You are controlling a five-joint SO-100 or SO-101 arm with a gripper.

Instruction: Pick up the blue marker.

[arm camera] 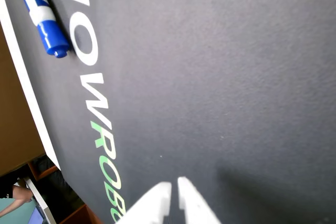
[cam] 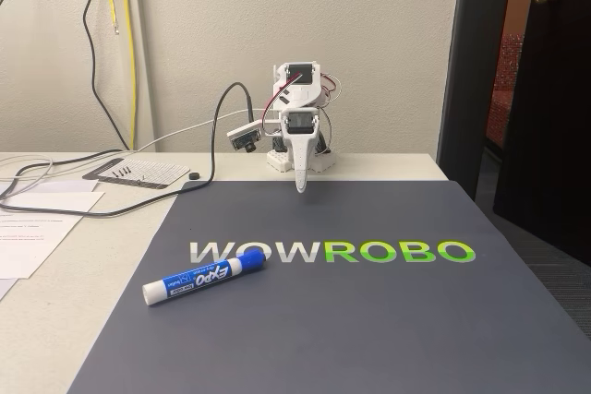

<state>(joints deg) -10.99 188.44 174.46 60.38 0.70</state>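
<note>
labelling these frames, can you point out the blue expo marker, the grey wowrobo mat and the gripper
blue and white Expo dry-erase marker [cam: 203, 280]: fixed view, on the blue label mid-barrel
dark grey WOWROBO mat [cam: 369, 320]: fixed view, bare patch below the lettering
white two-finger gripper [arm camera: 174, 184]: wrist view, midway between the fingertips, jaws nearly together

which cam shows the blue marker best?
Fixed view: the whole blue marker lies on the grey mat below the WOWROBO lettering, label readable, far from the tool. The wrist view crops it at the top-left corner, showing just cap and part of the label.

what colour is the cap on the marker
Blue, on the blue marker; the cap shows best in the wrist view.
</note>
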